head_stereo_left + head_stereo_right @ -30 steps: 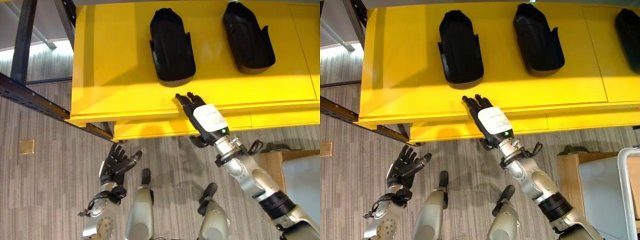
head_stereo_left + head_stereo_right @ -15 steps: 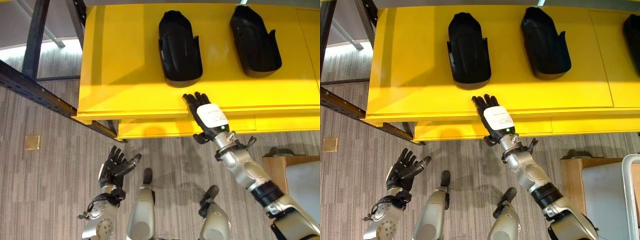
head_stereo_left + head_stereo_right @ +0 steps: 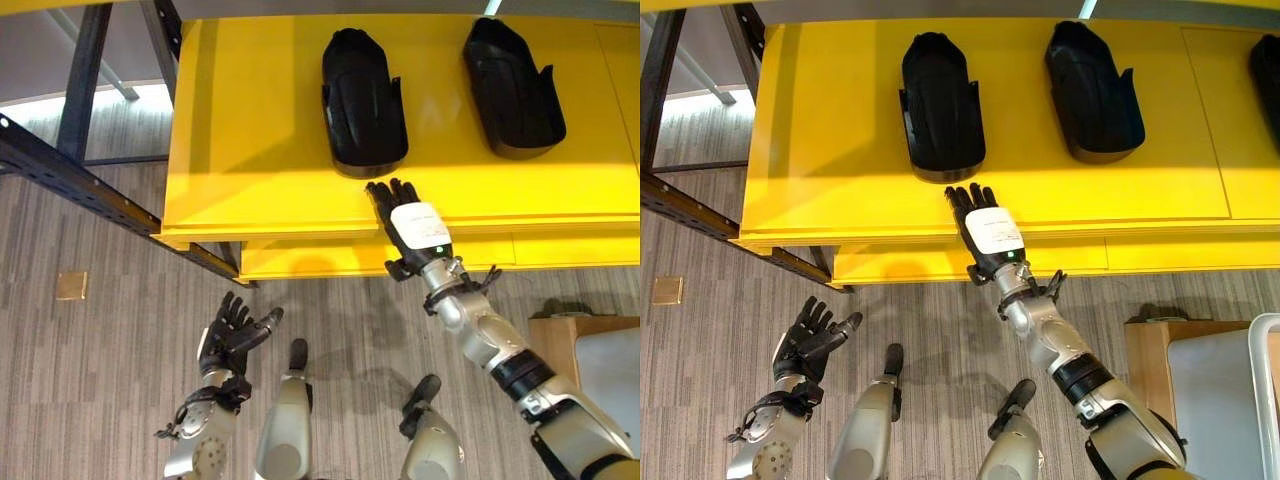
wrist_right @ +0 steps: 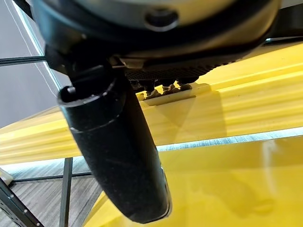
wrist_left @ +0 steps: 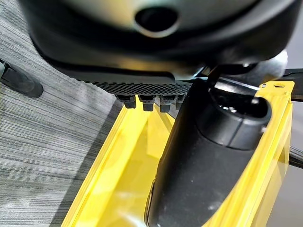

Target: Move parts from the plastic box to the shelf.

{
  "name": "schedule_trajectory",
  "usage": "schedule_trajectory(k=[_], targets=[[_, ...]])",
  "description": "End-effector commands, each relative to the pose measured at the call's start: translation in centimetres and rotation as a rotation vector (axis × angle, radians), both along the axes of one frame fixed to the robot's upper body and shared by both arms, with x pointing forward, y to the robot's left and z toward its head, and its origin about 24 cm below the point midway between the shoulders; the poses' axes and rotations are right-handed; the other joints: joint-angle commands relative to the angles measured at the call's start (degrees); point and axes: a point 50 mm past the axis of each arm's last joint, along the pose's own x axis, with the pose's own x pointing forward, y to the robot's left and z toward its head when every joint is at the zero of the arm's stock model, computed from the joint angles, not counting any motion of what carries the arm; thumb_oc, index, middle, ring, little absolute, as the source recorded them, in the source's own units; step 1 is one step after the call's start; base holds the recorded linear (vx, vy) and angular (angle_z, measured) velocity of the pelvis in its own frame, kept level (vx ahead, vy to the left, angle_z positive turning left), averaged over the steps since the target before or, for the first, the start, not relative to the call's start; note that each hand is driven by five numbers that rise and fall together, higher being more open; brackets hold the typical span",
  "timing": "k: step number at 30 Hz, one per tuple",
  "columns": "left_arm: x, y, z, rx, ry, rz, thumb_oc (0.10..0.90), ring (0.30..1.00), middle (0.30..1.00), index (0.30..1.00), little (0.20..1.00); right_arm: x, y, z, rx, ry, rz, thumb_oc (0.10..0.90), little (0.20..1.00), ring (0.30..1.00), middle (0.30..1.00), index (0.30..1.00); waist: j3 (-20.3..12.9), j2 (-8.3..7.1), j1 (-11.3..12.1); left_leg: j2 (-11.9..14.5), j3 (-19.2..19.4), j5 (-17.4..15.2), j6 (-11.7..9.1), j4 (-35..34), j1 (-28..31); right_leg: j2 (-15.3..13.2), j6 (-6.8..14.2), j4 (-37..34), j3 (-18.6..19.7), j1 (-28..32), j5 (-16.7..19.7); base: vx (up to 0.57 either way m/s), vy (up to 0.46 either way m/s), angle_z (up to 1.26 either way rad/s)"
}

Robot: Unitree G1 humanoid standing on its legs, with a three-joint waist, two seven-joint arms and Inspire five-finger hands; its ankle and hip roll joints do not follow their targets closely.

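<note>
At the front lip of the yellow shelf (image 3: 250, 190), the right hand (image 3: 405, 220) lies flat and empty, fingers straight, just short of the nearest black part (image 3: 365, 100); another part (image 3: 512, 88) sits well apart. The left hand (image 3: 232, 335) hangs low, spread and empty. To finish cleanly, the right hand probably should draw straight back without nudging the part.

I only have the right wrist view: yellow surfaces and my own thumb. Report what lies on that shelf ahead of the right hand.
Observer: On the yellow shelf lie a left black moulded plastic part and a right black moulded plastic part. The left one sits just beyond your fingers.
Operator: Say whether that hand carries anything.
Observer: Nothing. The right hand reaches over the shelf's front edge, fingers straight.
Operator: Now the left hand.
Observer: The left hand hangs low over the grey carpet, open and empty.
</note>
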Motion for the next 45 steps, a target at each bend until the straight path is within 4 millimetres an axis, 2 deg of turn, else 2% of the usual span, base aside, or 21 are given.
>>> schedule_trajectory(k=[1, 26, 45], targets=[[0.1, 0.7, 2.9, 0.057, -0.169, -0.01, 0.9, 1.0, 1.0, 1.0, 1.0, 1.4, 1.4, 2.5, 0.005, -0.063, 0.024, 0.9, 1.0, 1.0, 1.0, 1.0, -1.7, -0.14, 2.44, -0.28, 2.75, -2.31, 2.84, -6.46, 8.13, -1.64, 3.3, 2.66, 1.75, 1.98, 7.32, 0.0, 0.0, 0.0], [0.1, 0.8, 2.7, 0.048, -0.162, -0.004, 0.9, 1.0, 1.0, 1.0, 1.0, 2.1, 2.0, 3.5, -0.014, -0.071, 0.029, 0.9, 1.0, 1.0, 1.0, 1.0, -1.36, -0.1, 3.21, -0.48, 2.58, -2.28, 3.0, -6.43, 7.89, -1.51, 3.17, 2.4, 1.58, 2.07, 7.36, 0.0, 0.0, 0.0], [0.1, 1.0, 2.8, 0.04, -0.166, 0.004, 0.9, 1.0, 1.0, 1.0, 1.0, 2.7, 1.6, 3.9, -0.033, -0.076, -0.003, 0.9, 1.0, 1.0, 1.0, 1.0, -1.15, -0.34, 3.93, -0.58, 2.41, -2.17, 3.04, -6.59, 7.55, -1.36, 3.08, 1.86, 1.36, 2.12, 7.3, 0.0, 0.0, 0.0]])
